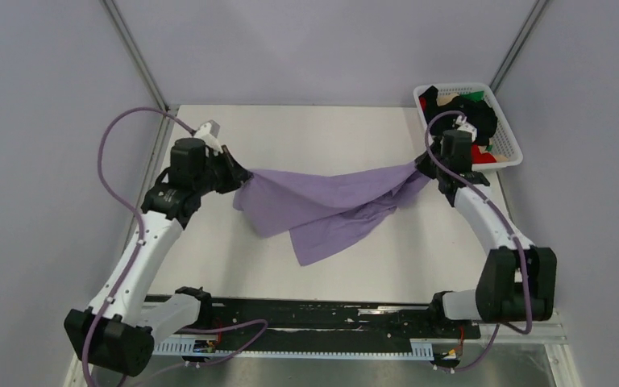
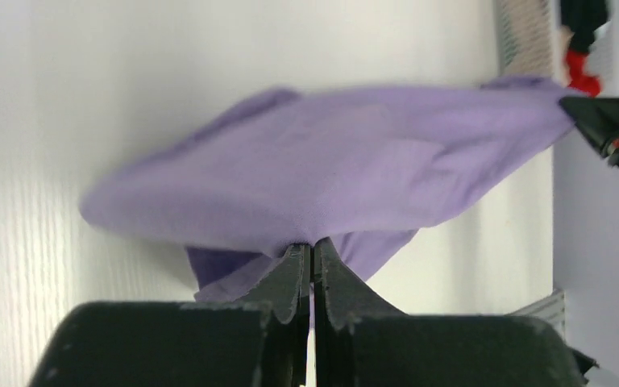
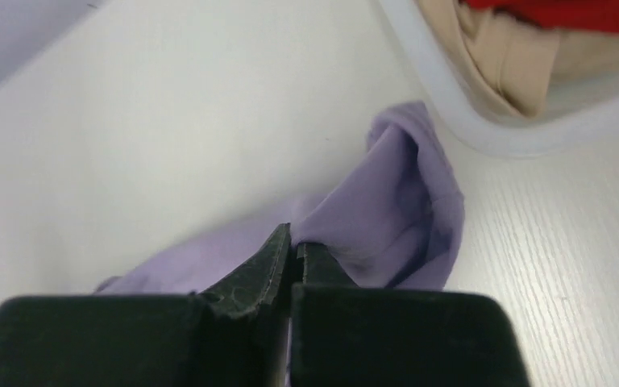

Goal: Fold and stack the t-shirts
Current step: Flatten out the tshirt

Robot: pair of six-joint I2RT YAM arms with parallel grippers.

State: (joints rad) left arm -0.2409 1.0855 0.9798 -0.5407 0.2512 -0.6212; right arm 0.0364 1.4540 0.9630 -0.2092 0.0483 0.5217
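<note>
Closest to you, the bare table (image 1: 209, 266) is waiting, well apart from the basket (image 1: 451, 86) and on its near left side. A little farther out, the purple shirt (image 1: 330, 201) is hanging in the air over the table, also to the near left of the basket. Its loose tail is drooping down toward you, and I cannot tell if the tip is touching the table. The long way of the shirt is running side to side, from one gripper straight across to the other. You are pinching one end with the left gripper (image 1: 242, 172), jaws squeezed tight on the cloth, well apart from the basket. You are pinching the other end with the right gripper (image 1: 421, 168), jaws also squeezed tight on the cloth, just beside the basket's near left corner. So the right arm is the one nearer the basket, and the shirt is stretching away from it toward the left. To lay the shirt flat, I think you are going to need both ends coming down together, away from the basket. Farthest off, the other shirts (image 1: 483, 121) are sitting bunched inside the basket.
</note>
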